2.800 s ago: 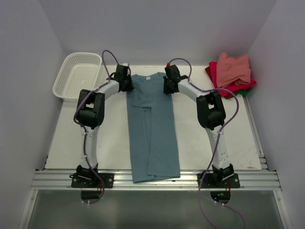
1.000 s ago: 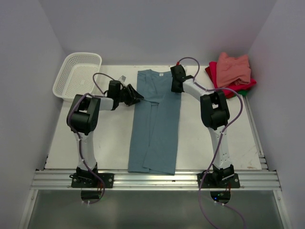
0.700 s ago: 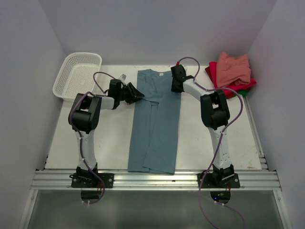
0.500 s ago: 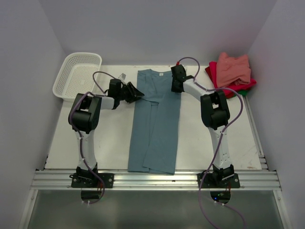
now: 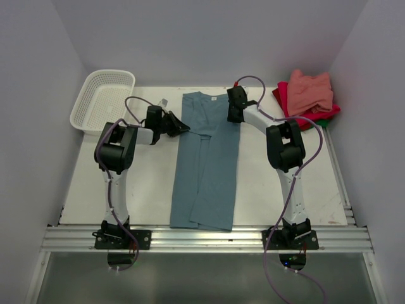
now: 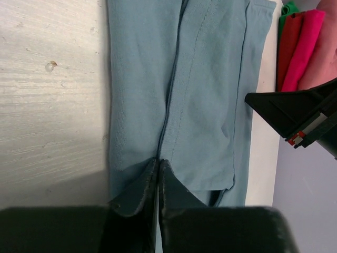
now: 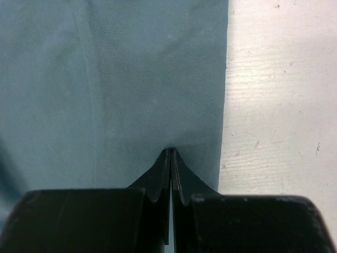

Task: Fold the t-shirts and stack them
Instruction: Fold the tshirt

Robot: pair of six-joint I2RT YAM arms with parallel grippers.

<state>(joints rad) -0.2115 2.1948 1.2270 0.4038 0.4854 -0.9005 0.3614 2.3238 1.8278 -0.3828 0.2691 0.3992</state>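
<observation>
The left arm (image 5: 114, 190) and right arm (image 5: 292, 190) pair slim white tubular links with bulky black joint housings, with thin purple cables (image 5: 252, 78) looping alongside. Flat black base plates (image 5: 123, 239) sit on a silver aluminium rail (image 5: 202, 237). The left end effector (image 6: 159, 164) and right end effector (image 7: 171, 154) have matte black wedge-shaped fingers. The right one carries a small red-and-white mark.

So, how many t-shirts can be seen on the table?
5: the teal-blue t-shirt lies lengthwise at the centre; the salmon-pink t-shirt, crimson-pink t-shirt, dark red t-shirt and green t-shirt are piled far right. The pile may hide more.
</observation>
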